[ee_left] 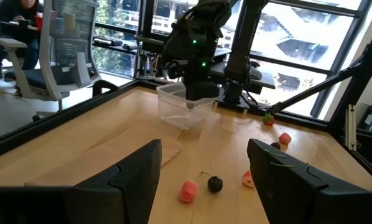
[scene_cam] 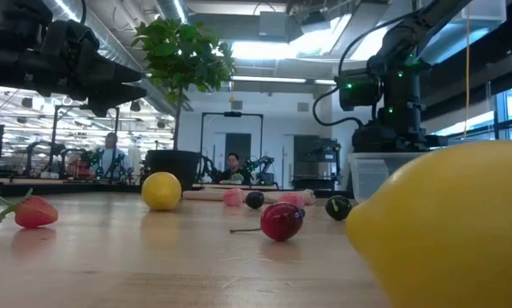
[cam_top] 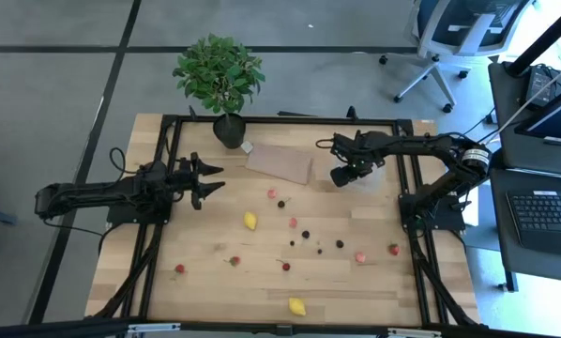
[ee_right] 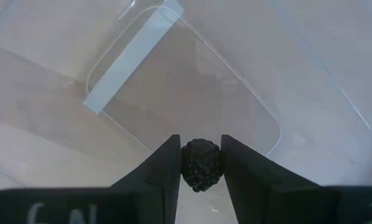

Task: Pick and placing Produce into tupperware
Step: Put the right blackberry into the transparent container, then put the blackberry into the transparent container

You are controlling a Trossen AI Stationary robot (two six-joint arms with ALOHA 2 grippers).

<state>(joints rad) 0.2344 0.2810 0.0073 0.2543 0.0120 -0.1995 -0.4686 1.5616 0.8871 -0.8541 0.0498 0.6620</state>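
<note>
My right gripper (ee_right: pixel 200 144) hangs over the clear tupperware (ee_right: pixel 186 93), shut on a dark, bumpy blackberry (ee_right: pixel 201 165). In the high view the right gripper (cam_top: pixel 342 176) is at the table's far right and covers most of the tub (cam_top: pixel 369 175). The tub's base stands on the table (ee_left: pixel 183 107). My left gripper (cam_top: pixel 205 179) waits open at the table's left, above the wood; its fingers (ee_left: pixel 136 177) frame scattered fruit. Two yellow lemons (cam_top: pixel 250 221) (cam_top: pixel 297 306), red berries (cam_top: pixel 293 222) and dark cherries (cam_top: pixel 306 234) lie on the table. My right gripper pinches the blackberry's two sides (ee_right: pixel 187 163) between its two fingers (ee_right: pixel 164 163). The fingers come from above, pointing down into the tub's opening. The berry is lifted clear above the tub's floor.
A potted green plant (cam_top: pixel 219 75) stands at the far edge, with a flat brown sheet (cam_top: pixel 280 161) beside it, left of the tub. Black frame rails (cam_top: pixel 168 169) run along both sides of the table. A lemon (scene_cam: pixel 461 231) lies close to the low camera. People sit in the room beyond.
</note>
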